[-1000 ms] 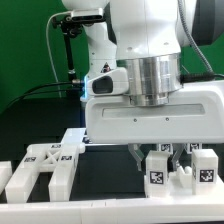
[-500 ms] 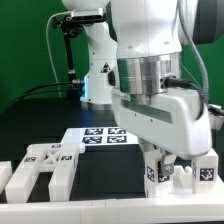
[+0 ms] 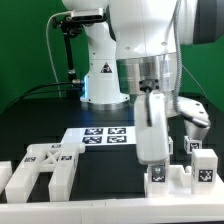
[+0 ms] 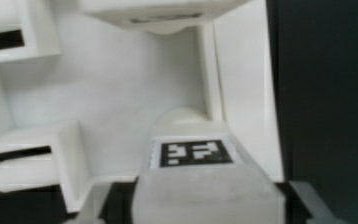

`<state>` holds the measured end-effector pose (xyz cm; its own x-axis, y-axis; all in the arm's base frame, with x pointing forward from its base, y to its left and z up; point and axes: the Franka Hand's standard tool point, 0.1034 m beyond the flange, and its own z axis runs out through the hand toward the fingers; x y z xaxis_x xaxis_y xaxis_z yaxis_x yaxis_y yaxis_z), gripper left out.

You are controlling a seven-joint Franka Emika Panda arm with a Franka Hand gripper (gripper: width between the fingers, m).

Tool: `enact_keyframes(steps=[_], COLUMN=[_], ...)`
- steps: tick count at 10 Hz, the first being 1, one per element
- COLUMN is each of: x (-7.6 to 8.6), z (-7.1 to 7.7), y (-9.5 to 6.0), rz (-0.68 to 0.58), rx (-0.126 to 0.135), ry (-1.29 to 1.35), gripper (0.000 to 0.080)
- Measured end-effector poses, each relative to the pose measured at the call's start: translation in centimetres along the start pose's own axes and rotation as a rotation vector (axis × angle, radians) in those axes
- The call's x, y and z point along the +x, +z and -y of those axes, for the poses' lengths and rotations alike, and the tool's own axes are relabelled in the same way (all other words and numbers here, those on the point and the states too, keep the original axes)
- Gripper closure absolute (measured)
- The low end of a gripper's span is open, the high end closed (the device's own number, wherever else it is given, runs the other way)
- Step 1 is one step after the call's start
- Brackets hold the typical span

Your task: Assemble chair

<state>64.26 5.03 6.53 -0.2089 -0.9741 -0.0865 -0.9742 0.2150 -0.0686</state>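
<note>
In the wrist view my gripper (image 4: 206,208) has its two dark fingers (image 4: 119,206) pressed on either side of a white chair piece (image 4: 194,185) with a square tag on it. That piece stands among other white chair blocks (image 4: 87,90). In the exterior view the gripper (image 3: 153,160) is turned edge-on and reaches straight down onto the tagged piece (image 3: 158,176) at the front right. More tagged blocks (image 3: 205,168) stand just to its right. The flat cross-braced panel (image 3: 45,166) lies at the front left, apart from the gripper.
The marker board (image 3: 105,136) lies flat on the black table behind the parts. The robot's big white base (image 3: 100,60) rises at the back. A white ledge (image 3: 60,212) runs along the front edge.
The gripper has turned about its vertical axis from face-on to edge-on and stayed over the front-right blocks. The marker board, hidden before, now shows. The held piece has turned with it; the other parts have not moved.
</note>
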Motion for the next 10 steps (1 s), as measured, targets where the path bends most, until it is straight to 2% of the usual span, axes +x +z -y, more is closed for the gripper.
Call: enact_keyframes(steps=[3,5,6,7,8,10], x=[0.1,0.0,-0.1,-0.3,-0.6,-0.6], z=[-0.1,0.0,0.3,0.1,0.0,-0.1], y=[0.0,-0.2,-2.2,-3.9,-5.0,-4.4], rz=[-0.008,-0.006,0.011,0.024,0.034,0.03], rx=[-0.003,0.0,0.022,0.034,0.042,0.036], ry=[-0.012,-0.023,-0.076,-0.085,-0.089,-0.095], gripper=[0.0511,0.0197,0.0164,0.0164,0.0152,0.0151])
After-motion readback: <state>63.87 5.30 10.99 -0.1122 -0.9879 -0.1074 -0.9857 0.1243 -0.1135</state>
